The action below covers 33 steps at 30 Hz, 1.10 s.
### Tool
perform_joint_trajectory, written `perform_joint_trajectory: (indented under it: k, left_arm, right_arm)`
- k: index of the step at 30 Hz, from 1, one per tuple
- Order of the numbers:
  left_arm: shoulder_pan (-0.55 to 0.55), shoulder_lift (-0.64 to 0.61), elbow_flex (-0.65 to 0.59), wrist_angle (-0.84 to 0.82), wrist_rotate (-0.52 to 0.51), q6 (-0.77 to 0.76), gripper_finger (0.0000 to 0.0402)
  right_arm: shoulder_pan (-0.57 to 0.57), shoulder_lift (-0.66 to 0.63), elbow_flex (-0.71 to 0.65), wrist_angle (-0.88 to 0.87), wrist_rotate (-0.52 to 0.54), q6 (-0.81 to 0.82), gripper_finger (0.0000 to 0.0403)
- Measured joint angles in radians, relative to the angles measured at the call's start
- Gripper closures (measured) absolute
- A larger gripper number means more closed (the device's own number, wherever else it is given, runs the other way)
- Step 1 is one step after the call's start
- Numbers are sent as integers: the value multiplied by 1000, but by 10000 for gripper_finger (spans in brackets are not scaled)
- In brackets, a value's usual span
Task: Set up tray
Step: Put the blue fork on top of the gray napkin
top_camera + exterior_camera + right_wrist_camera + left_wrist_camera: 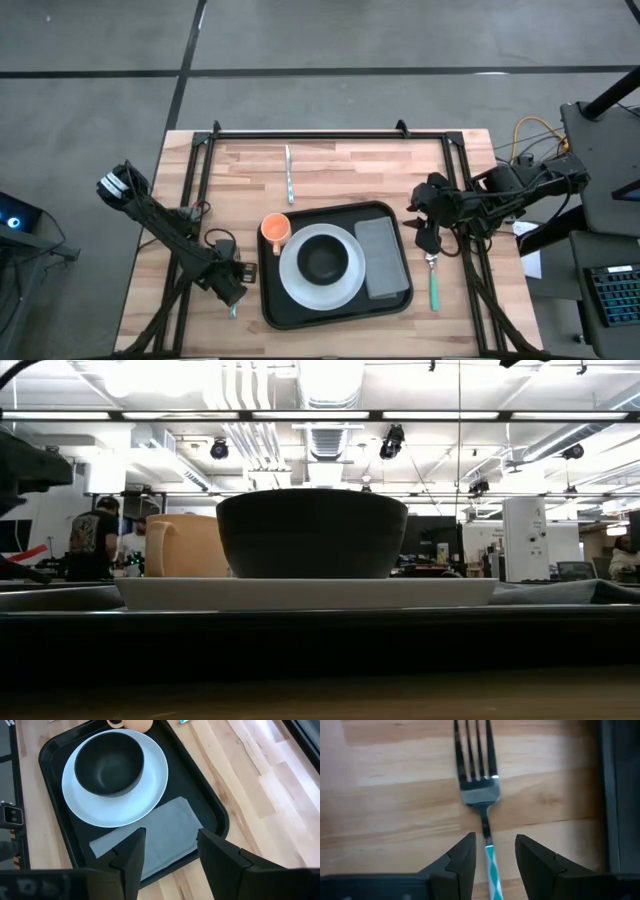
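The black tray (272, 300) lies at the table's middle, toward its near edge. It carries a white plate (300, 290) with a black bowl (322, 260), an orange cup (275, 230) and a grey napkin (381, 258). My left gripper (232, 292) is low over the table just left of the tray. It is open, its fingers (462, 857) on either side of the striped teal handle (491, 865) of a fork (479, 785), which lies flat on the wood. My right gripper (424, 228) hovers open at the tray's right rim, tilted toward the napkin (150, 832).
A green-handled utensil (434, 283) lies on the wood right of the tray. Another utensil (289, 176) lies near the far edge. A black frame rail (330, 134) borders the table's far side. In the low view the bowl (312, 532) on its plate fills the middle.
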Motion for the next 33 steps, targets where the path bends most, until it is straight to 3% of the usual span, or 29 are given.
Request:
perform_joint_trajectory:
  k: [9,19,30,33]
  left_arm:
    - [10,116,26,-1,52,-1,283]
    - [61,145,34,-9,63,-5,289]
    - [82,146,33,-29,35,4,384]
    - [82,146,33,-32,22,7,394]
  right_arm:
    - [0,-1,0,5,-45,8,234]
    - [0,-1,0,7,-74,8,234]
    - [0,-1,0,57,-106,-1,236]
    - [0,-1,1,57,-106,-3,241]
